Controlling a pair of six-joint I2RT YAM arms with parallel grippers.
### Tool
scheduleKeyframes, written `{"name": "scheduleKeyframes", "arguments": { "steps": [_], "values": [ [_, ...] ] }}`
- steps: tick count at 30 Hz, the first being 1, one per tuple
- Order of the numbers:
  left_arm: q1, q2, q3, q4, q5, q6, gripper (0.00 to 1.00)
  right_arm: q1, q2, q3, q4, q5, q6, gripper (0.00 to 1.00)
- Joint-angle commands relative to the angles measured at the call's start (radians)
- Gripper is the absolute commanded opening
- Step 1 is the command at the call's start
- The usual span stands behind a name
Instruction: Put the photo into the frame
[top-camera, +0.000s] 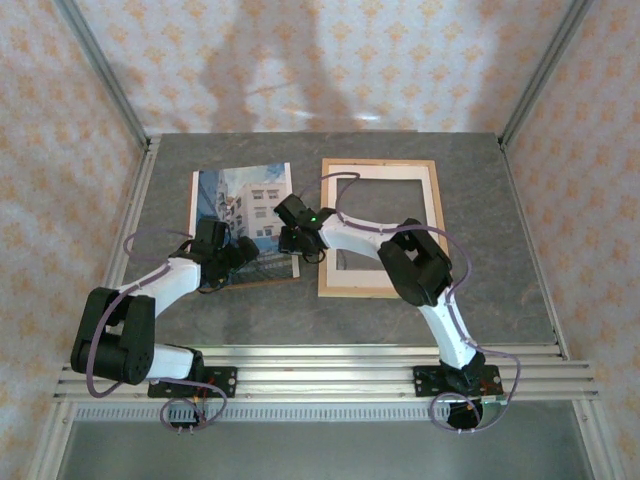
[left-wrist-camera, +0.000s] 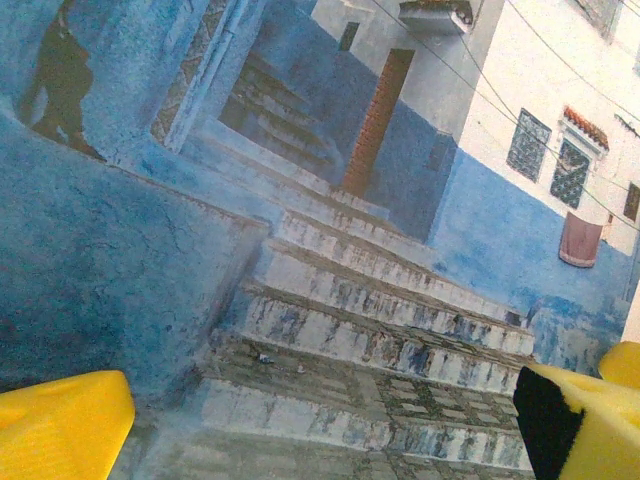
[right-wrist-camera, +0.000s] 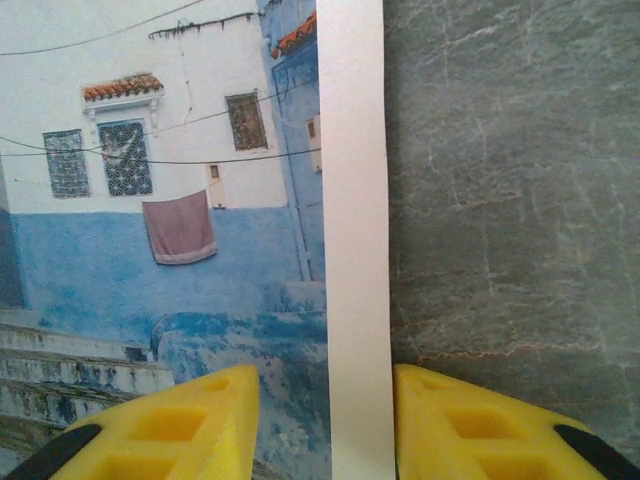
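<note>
Photo (top-camera: 243, 205) lies flat on the table (top-camera: 480, 220), just left of the frame (top-camera: 380, 162) and not in it. A thin brown strip (top-camera: 265, 282) shows along the photo's near edge. The frame sits flat to the right, with a cream mat (top-camera: 385, 174) inside its wood rim and grey showing through the mat's window. Your left gripper (top-camera: 238, 258) is over the photo's near part. From its wrist, the two yellow fingers (left-wrist-camera: 60, 425) stand at the bottom corners, jaws spread wide, with the printed blue steps between them and nothing clamped. Whether the tips touch the print, you cannot tell. Your right gripper (top-camera: 300, 243) is at the photo's right edge, between photo and frame. From its wrist, the jaws are part spread and straddle the photo's white margin: one is over the print, the other over bare table. The margin lies flat and uncreased in the gap, so contact with the paper cannot be judged. Both arms reach in from the near edge, and the right forearm crosses over the frame's near left part.
</note>
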Motion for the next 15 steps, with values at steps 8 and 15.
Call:
{"name": "scheduleKeyframes", "arguments": {
  "steps": [8,15],
  "values": [
    [0.008,0.024,-0.029,-0.022,0.023,0.007,1.00,0.007,-0.144,-0.113,0.086,0.011,0.026,0.41],
    [0.008,0.026,-0.033,-0.017,0.031,0.003,1.00,0.006,-0.117,-0.119,0.104,0.010,0.046,0.41]
  ]
}}
